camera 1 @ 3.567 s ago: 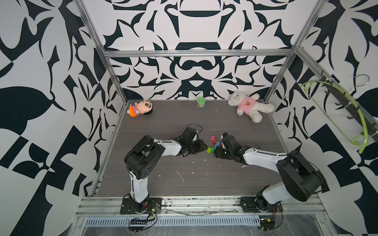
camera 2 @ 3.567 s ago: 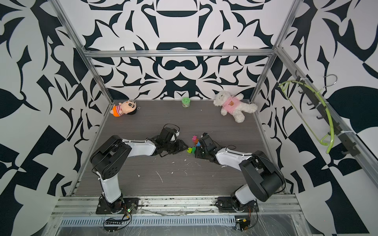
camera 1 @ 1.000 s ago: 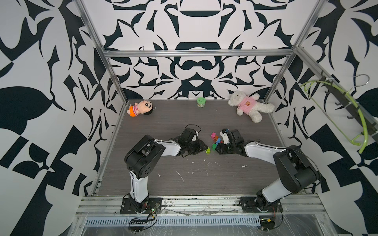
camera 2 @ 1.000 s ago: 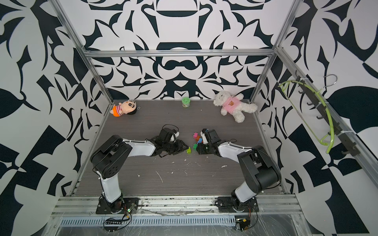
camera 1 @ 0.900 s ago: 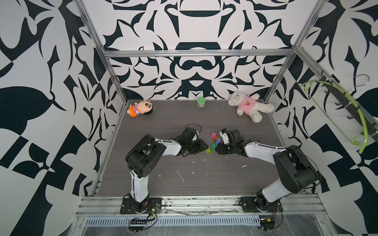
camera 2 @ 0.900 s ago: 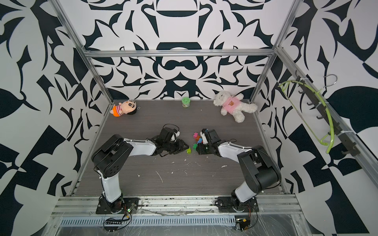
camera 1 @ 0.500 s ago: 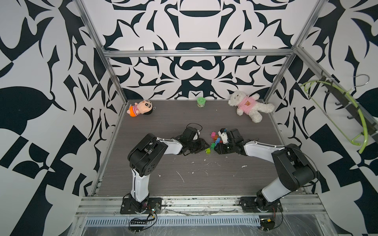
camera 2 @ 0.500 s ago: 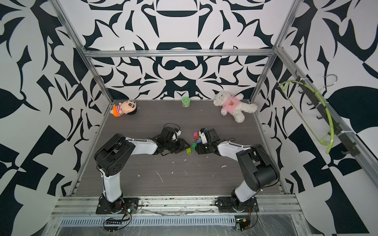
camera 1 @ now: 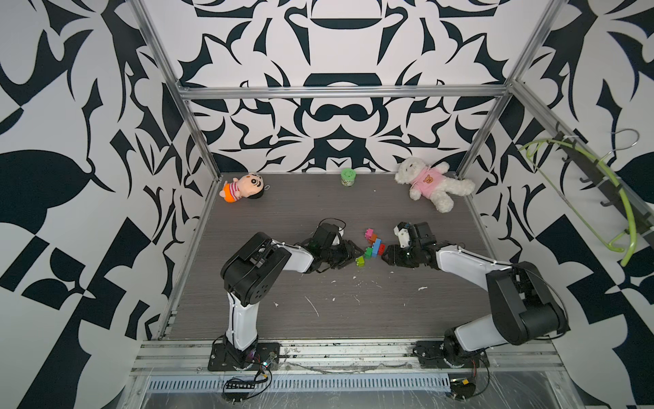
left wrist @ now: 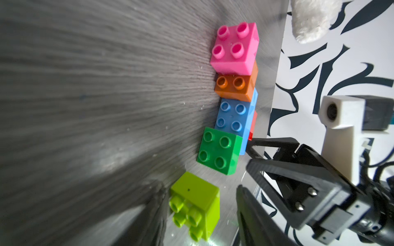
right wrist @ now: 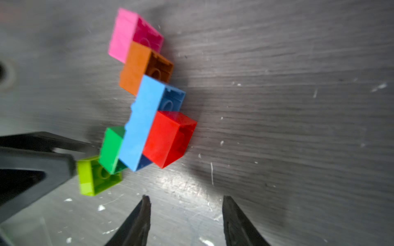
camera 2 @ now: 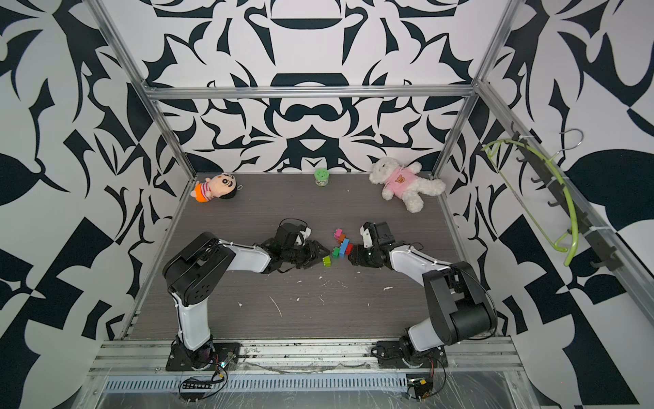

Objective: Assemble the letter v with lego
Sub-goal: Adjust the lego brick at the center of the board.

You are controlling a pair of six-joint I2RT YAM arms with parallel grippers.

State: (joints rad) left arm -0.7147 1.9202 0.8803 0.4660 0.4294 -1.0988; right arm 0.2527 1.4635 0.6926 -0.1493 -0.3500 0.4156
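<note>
Lime brick [left wrist: 195, 204] lies between left gripper's [left wrist: 200, 187] parted jaws, beside the green brick [left wrist: 217, 151].

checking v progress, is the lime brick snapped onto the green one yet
No, the lime brick lies tipped on its side, studs facing away from the green brick.

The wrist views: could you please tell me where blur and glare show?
Right wrist view: the joined bricks are soft-edged, with glare on the table near the red brick. Left wrist view: the pink brick is sharp, but the table grain smears toward the frame's edge.
</note>
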